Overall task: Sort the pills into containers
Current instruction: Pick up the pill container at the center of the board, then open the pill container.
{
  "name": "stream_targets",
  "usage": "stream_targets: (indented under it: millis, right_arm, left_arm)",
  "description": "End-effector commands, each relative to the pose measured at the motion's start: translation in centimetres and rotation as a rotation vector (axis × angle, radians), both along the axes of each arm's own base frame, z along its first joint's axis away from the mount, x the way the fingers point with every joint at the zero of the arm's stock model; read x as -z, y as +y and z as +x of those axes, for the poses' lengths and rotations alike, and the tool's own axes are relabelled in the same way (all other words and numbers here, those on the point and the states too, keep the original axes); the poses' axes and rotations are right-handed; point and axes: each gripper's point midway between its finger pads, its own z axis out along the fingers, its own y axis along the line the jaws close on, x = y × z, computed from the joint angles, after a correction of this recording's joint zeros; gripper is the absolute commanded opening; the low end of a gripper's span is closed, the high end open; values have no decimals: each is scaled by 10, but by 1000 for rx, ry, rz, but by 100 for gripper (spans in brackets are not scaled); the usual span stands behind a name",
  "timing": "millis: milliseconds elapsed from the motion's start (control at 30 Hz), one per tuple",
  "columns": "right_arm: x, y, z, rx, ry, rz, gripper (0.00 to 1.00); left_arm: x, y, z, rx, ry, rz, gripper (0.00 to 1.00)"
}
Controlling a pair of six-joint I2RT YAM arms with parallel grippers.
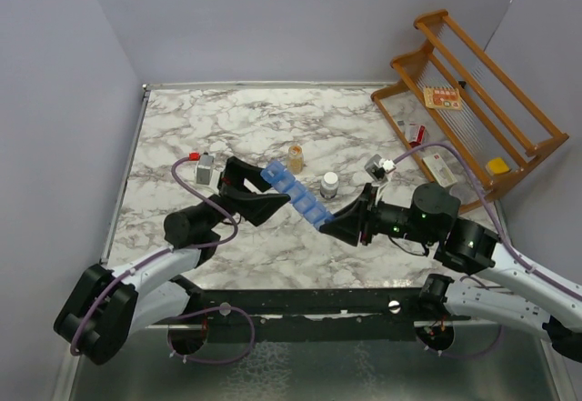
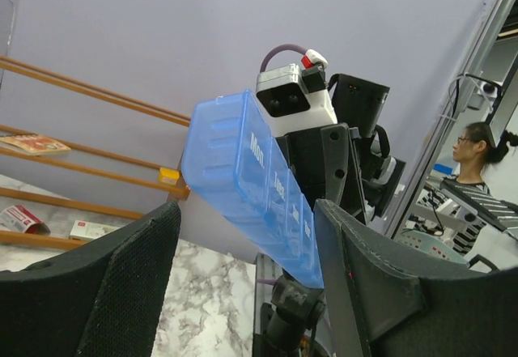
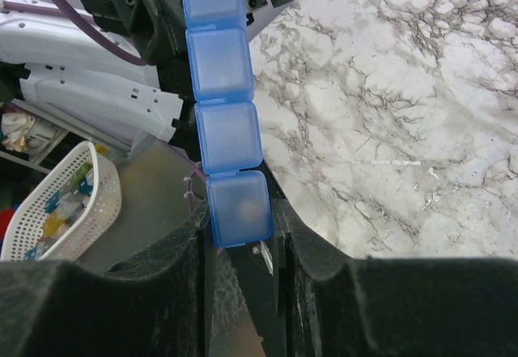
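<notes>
The containers are one translucent blue strip of lidded compartments (image 1: 296, 196), held in the air over the marble table. My right gripper (image 1: 329, 222) is shut on the strip's near end compartment, which sits between my fingers in the right wrist view (image 3: 235, 203). My left gripper (image 1: 259, 190) is open wide at the strip's far end. In the left wrist view the strip (image 2: 243, 171) slants between my fingers, close to the right finger (image 2: 364, 268); I cannot tell if it touches. Day labels show on the lids. I see no loose pills.
A small amber bottle (image 1: 296, 157) and a pale bottle with a white cap (image 1: 329, 184) stand behind the strip. The small grey boxes at the left and right are my grippers' wrist cameras. A wooden rack (image 1: 473, 101) stands at the back right.
</notes>
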Motion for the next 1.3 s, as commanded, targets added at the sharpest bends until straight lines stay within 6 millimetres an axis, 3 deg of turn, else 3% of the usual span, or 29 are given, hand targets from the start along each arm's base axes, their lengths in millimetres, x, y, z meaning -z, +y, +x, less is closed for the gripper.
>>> stream_targets:
  millis: [0, 233, 633, 733, 933, 1100, 1267]
  right_arm:
    - [-6, 6, -4, -38, -11, 28, 1]
    - [-1, 10, -2, -38, -1, 26, 1]
    - [1, 13, 6, -12, -1, 25, 1]
    - [2, 15, 8, -4, 1, 25, 1]
    - [-1, 19, 12, 4, -27, 69, 1]
    - [-9, 23, 16, 7, -69, 107, 1]
    - [-5, 25, 24, 39, -93, 128, 1]
  left_arm:
    - [-36, 17, -26, 3, -192, -121, 69]
    - [-41, 17, -27, 8, -200, -128, 62]
    - [-38, 14, -28, 43, -175, -115, 14]
    - [-36, 11, -13, 35, -77, -113, 0]
    - [-15, 3, 19, 4, 154, -83, 0]
    - [9, 5, 40, -38, 338, -97, 0]
    - [32, 7, 58, -87, 506, -104, 0]
